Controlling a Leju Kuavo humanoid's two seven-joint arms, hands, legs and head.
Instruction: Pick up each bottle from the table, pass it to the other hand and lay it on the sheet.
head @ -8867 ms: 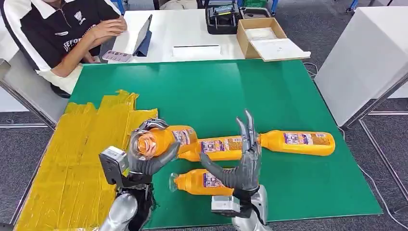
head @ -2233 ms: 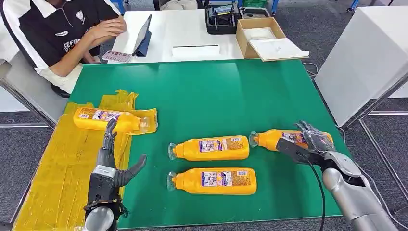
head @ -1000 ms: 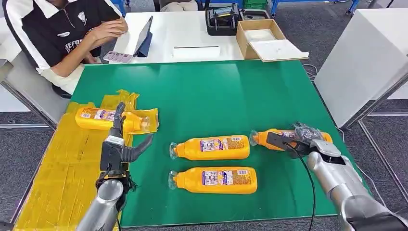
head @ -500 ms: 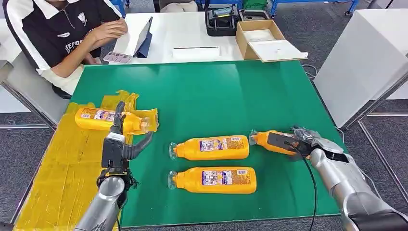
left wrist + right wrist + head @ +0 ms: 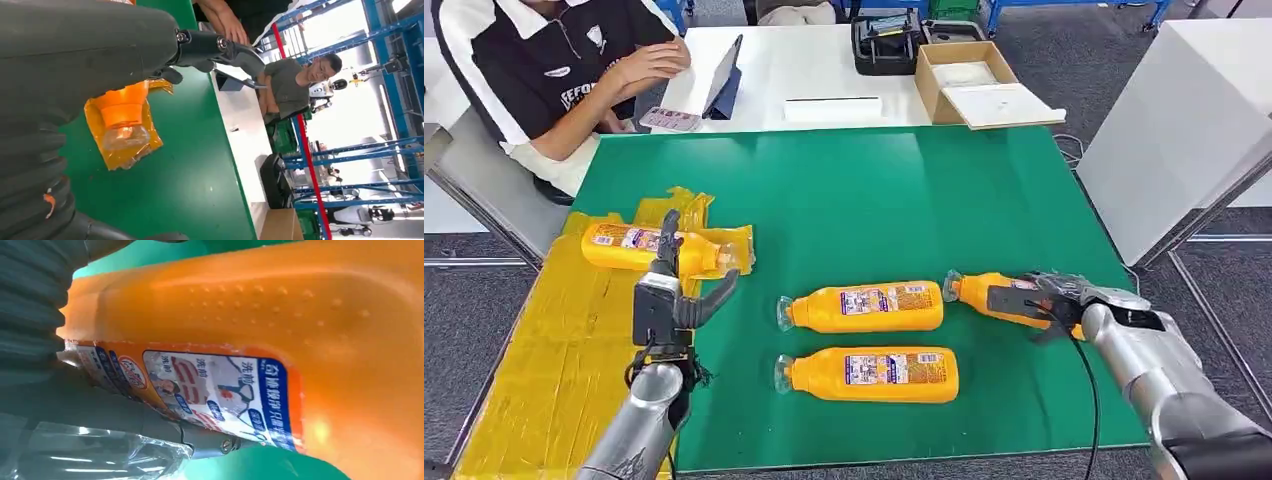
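Several orange bottles with clear caps lie on the green mat (image 5: 874,200). One bottle (image 5: 629,245) rests on the yellow sheet (image 5: 554,340) at the left; its neck (image 5: 121,122) is close ahead of my left hand. My left hand (image 5: 669,290) stands upright at the sheet's edge, fingers (image 5: 220,47) spread, holding nothing. Two bottles (image 5: 864,307) (image 5: 869,373) lie side by side mid-mat. My right hand (image 5: 1064,300) is open at the body of the rightmost bottle (image 5: 974,291), whose label (image 5: 220,390) sits close against my fingers.
A person (image 5: 544,70) sits at the far left corner beside a tablet (image 5: 721,80). On the white table behind the mat stand a cardboard box (image 5: 969,75) and a black case (image 5: 884,40). A white table (image 5: 1184,110) stands to the right.
The bottle my left hand held earlier now lies on the yellow sheet. My right hand reached the rightmost bottle and is still open at it. The left hand came down upright beside the sheet.
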